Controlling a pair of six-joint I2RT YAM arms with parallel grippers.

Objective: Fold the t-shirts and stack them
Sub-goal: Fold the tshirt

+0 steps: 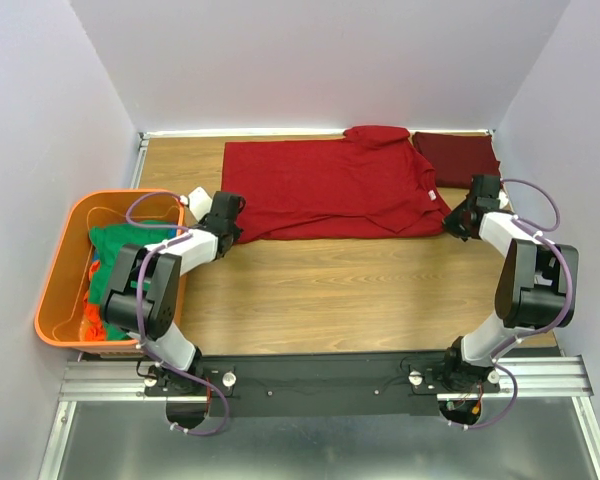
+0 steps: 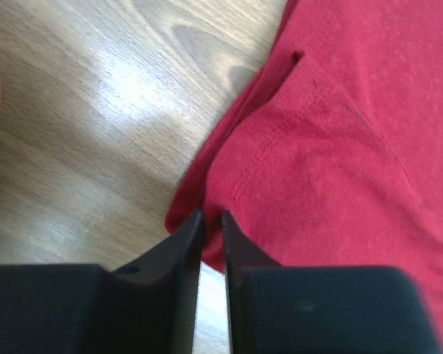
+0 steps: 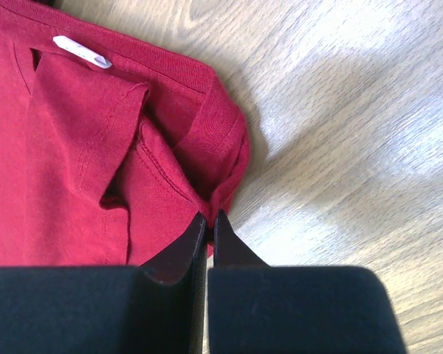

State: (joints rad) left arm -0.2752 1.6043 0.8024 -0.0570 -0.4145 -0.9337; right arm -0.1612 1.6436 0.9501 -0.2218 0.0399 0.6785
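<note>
Green t-shirts (image 1: 118,246) partly hidden behind left arm (image 1: 152,282).

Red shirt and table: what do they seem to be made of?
Red shirt: soft knit cloth, probably cotton jersey, matte. It shows fine knit texture, stitched hems and limp folds. Table: wood-grain board, possibly laminate, smooth and semi-gloss, with bright glare patches.

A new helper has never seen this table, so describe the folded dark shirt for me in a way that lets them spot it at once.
Start at the wooden table and go to its far right corner, by the back wall. The dark maroon t-shirt lies there, folded into a small rectangle. Its neighbour, the bright red t-shirt, is lighter and spread wide.
</note>
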